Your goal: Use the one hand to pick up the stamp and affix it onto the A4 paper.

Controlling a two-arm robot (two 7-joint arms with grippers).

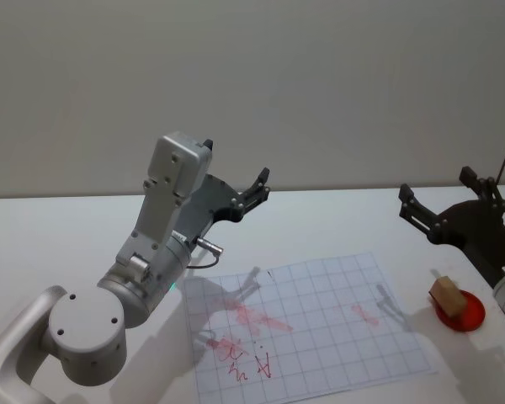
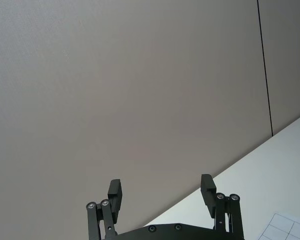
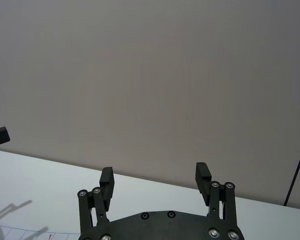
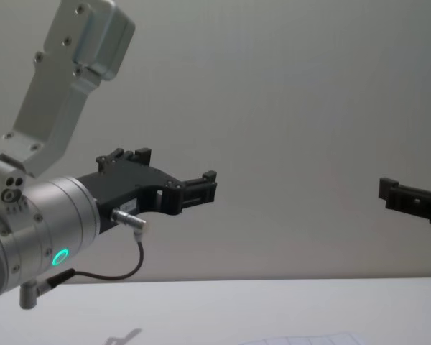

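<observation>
1. Two grippers hang above the table (image 1: 84,227), and we place both by the paper (image 1: 320,332).
2. We see the left gripper (image 1: 251,195) over the paper's far left corner, its fingers (image 2: 115,191) spread apart.
3. We see the right gripper (image 1: 435,185) past the paper's right edge, its fingers (image 3: 106,178) also wide apart.
4. We find the stamp (image 1: 447,295) tilted on a red dish (image 1: 470,318), just right of the paper.
5. Red marks (image 1: 257,320) show on the paper.

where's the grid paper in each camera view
Head: paper lies low centre on the white table.
Left wrist: a corner, beside the open left claw.
Right wrist: an edge, beside the open right claw.
Chest: a sliver along the bottom.
Shared landmark: the white table.
</observation>
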